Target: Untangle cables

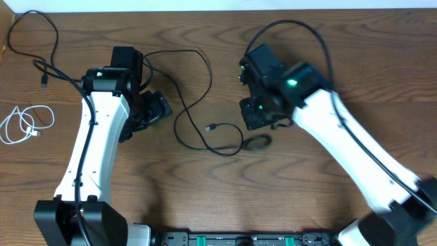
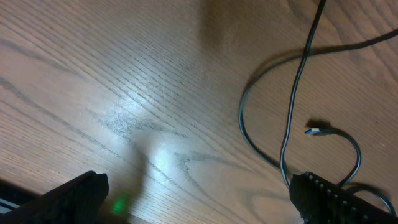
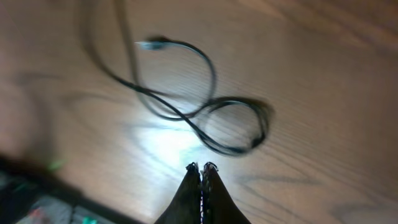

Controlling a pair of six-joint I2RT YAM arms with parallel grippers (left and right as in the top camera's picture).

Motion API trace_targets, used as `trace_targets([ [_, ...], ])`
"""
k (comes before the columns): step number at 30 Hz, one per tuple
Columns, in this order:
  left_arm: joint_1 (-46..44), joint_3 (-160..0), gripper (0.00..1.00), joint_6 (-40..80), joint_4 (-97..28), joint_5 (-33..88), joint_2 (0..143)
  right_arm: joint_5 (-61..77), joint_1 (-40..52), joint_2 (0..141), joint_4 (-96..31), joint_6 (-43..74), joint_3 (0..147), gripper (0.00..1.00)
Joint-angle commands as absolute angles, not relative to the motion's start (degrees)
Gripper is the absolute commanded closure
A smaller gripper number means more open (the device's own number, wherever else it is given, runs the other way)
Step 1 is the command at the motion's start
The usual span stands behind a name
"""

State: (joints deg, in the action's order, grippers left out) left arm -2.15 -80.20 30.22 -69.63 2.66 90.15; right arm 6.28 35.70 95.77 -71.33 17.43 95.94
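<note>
**Shut jaws short of the loop, wide jaws above a snag**

Well out to the left of the left gripper [image 2: 196, 186]: a white cord [image 1: 26, 123] in its own coil and, further back, a black cord [image 1: 37, 41] strung loosely. Both apart from the crossed cord in the middle, so little worry there.

On the left gripper, jaws spread wide with nothing between. Well below its right finger [image 2: 329, 199], the middle cord [image 2: 292, 112] and its plug [image 2: 316, 131]. Could hook there and drag the bend tighter if lowered and swung sideways.

On the right gripper [image 3: 201, 169], jaws pressed together on nothing. Just ahead of the tips, not touching, the loop [image 3: 239, 127]. Gains nothing by pulling away like this. By pushing forward closed, may shove the loop across its own strand.
</note>
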Motion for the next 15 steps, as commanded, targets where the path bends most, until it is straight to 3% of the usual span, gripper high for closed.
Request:
trace_targets([
  [1, -2.3, -79.9, 0.02, 30.7, -69.8, 2.3, 90.1, 2.0, 34.5, 91.7, -71.7, 17.9, 96.7, 0.99],
  [5, -2.3, -79.9, 0.02, 30.7, -69.8, 2.3, 90.1, -12.4, 33.6, 88.5, -74.5, 27.3, 96.7, 0.98],
  [10, -2.3, -79.9, 0.02, 30.5, -69.7, 2.3, 90.1, -10.1, 33.4, 88.0, -75.2, 28.7, 96.5, 0.83],
  [12, -2.3, -79.9, 0.02, 30.5, -69.5, 2.3, 90.1, -8.3, 33.4, 88.4, -75.2, 28.7, 96.0, 0.74],
  [15, -2.3, -79.9, 0.02, 30.5, -68.8, 2.9, 90.1, -7.7, 33.5, 89.4, -74.9, 28.7, 93.8, 0.5],
])
